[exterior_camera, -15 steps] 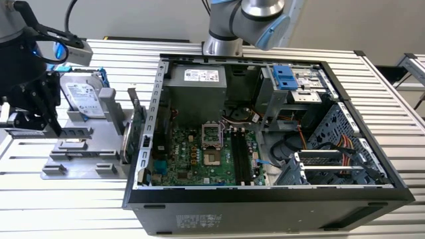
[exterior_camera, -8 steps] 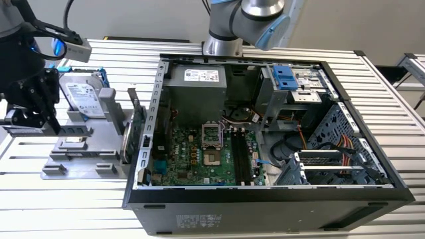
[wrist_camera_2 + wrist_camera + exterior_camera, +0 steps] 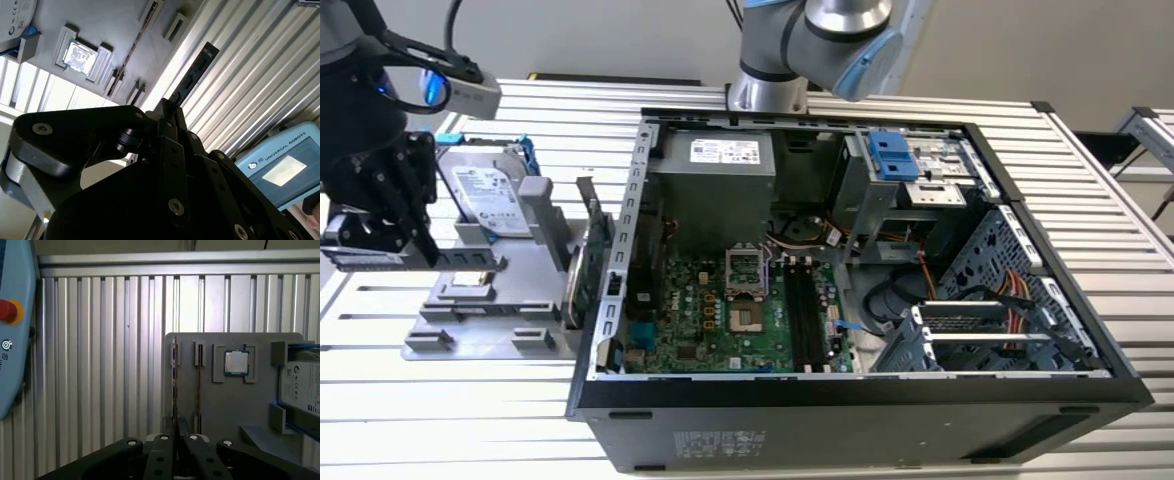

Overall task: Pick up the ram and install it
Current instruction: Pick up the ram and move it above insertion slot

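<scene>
- Since the ram (image 3: 196,65) is thin, light, stiff and fragile, I'd pinch the flat faces near an end and avoid bending it.
- Right now the gripper (image 3: 169,112) is clamped narrow on it, by the grey holder (image 3: 480,305), well apart from the open case (image 3: 854,420).

Tray (image 3: 480,322) at the exterior view's left of the case (image 3: 854,430); ram (image 3: 192,74) between jaws, seemingly over the tray
</scene>
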Action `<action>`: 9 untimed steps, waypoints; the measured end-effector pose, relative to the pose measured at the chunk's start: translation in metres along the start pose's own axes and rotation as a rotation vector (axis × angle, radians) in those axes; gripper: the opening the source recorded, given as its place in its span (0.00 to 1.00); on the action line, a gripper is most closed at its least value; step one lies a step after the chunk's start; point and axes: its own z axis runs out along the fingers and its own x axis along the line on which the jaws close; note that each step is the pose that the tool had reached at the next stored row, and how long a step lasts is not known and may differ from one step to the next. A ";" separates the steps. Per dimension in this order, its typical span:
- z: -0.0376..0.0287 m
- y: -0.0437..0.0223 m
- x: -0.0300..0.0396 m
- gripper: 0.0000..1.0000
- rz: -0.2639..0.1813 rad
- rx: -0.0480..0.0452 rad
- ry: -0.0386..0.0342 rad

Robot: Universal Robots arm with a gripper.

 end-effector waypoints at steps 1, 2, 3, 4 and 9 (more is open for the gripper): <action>-0.0005 0.0000 0.0000 0.00 0.000 0.0000 0.0000; -0.0010 0.0001 0.0001 0.00 0.000 0.0000 0.0000; -0.0015 0.0001 0.0001 0.00 0.000 0.0000 0.0001; -0.0019 0.0001 0.0002 0.00 0.000 0.0001 0.0000; -0.0037 0.0001 0.0003 0.00 0.000 0.0002 -0.0001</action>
